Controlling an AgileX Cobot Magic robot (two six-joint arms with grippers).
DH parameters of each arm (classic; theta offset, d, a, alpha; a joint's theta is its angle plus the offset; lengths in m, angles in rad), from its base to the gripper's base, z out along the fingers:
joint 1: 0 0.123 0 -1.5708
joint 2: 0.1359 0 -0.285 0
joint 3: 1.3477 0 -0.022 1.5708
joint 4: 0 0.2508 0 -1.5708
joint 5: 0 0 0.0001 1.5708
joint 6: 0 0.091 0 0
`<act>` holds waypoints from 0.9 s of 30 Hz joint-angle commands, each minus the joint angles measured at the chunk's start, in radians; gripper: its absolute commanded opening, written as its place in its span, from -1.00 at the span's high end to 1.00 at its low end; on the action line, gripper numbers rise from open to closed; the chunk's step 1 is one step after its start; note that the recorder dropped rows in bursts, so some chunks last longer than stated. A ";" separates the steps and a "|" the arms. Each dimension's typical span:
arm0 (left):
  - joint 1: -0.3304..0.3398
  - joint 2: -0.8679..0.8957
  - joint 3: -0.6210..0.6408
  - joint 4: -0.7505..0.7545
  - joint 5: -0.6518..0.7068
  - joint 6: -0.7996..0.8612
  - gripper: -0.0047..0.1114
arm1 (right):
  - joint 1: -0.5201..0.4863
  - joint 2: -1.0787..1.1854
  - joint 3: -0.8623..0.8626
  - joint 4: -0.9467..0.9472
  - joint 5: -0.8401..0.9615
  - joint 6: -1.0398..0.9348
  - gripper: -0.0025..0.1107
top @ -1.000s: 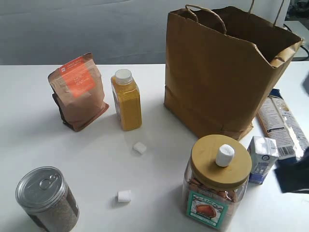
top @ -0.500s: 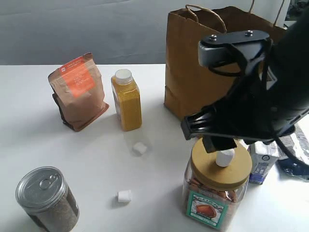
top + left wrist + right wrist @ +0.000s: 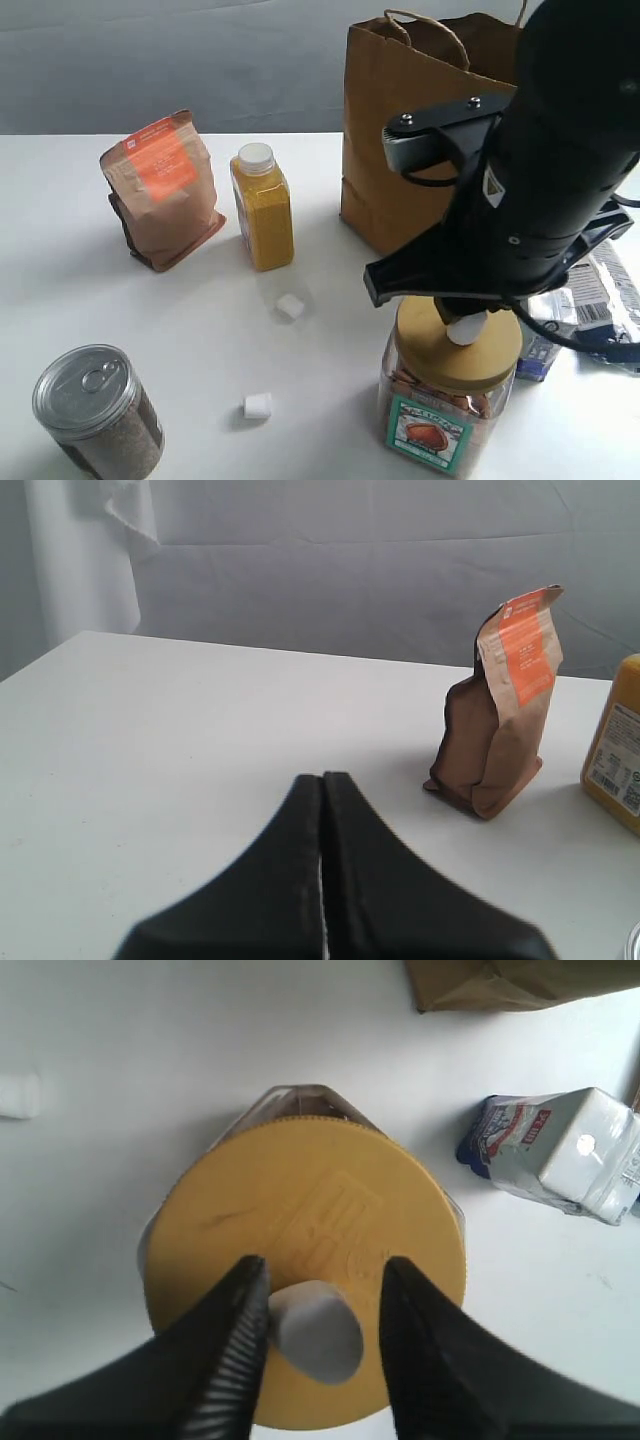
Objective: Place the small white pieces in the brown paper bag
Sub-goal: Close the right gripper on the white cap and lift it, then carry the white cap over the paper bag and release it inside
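Observation:
One small white piece (image 3: 466,328) stands on the wooden lid (image 3: 300,1190) of a cookie jar. My right gripper (image 3: 324,1266) is open and straddles that piece (image 3: 318,1332); one finger looks close against it, the other is apart. Two more white pieces (image 3: 289,305) (image 3: 257,405) lie on the table left of the jar. The tall brown paper bag (image 3: 420,130) stands open behind the jar, partly hidden by the right arm. In the left wrist view my left gripper (image 3: 322,777) is shut with nothing in it, well above bare table.
A brown pouch with an orange label (image 3: 165,190) and a yellow bottle (image 3: 264,210) stand at the back left. A metal-topped can (image 3: 95,410) is at the front left. A white-and-blue carton (image 3: 570,1155) and a flat packet (image 3: 610,290) lie right of the jar.
The right arm has swung in from the right edge over the jar and come down, so its open fingers now bracket the white piece on the lid. The pieces have not moved.

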 commanded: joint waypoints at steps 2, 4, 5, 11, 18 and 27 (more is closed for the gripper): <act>-0.004 -0.003 0.004 -0.008 -0.005 -0.004 0.92 | -0.001 -0.002 -0.007 0.004 0.013 0.001 0.67; -0.004 -0.003 0.004 -0.008 -0.005 -0.004 0.92 | -0.001 -0.002 -0.007 0.004 0.013 -0.002 0.82; -0.004 -0.003 0.004 -0.008 -0.005 -0.004 0.92 | -0.001 -0.002 -0.007 0.004 0.013 -0.010 0.90; -0.004 -0.003 0.004 -0.008 -0.005 -0.004 0.92 | -0.001 -0.056 -0.007 0.004 -0.013 -0.026 0.96; -0.004 -0.003 0.004 -0.008 -0.005 -0.004 0.92 | -0.001 -0.235 -0.007 -0.087 -0.217 -0.004 0.96; -0.004 -0.003 0.004 -0.008 -0.005 -0.004 0.92 | -0.001 -0.370 -0.007 -0.622 -0.254 0.274 0.96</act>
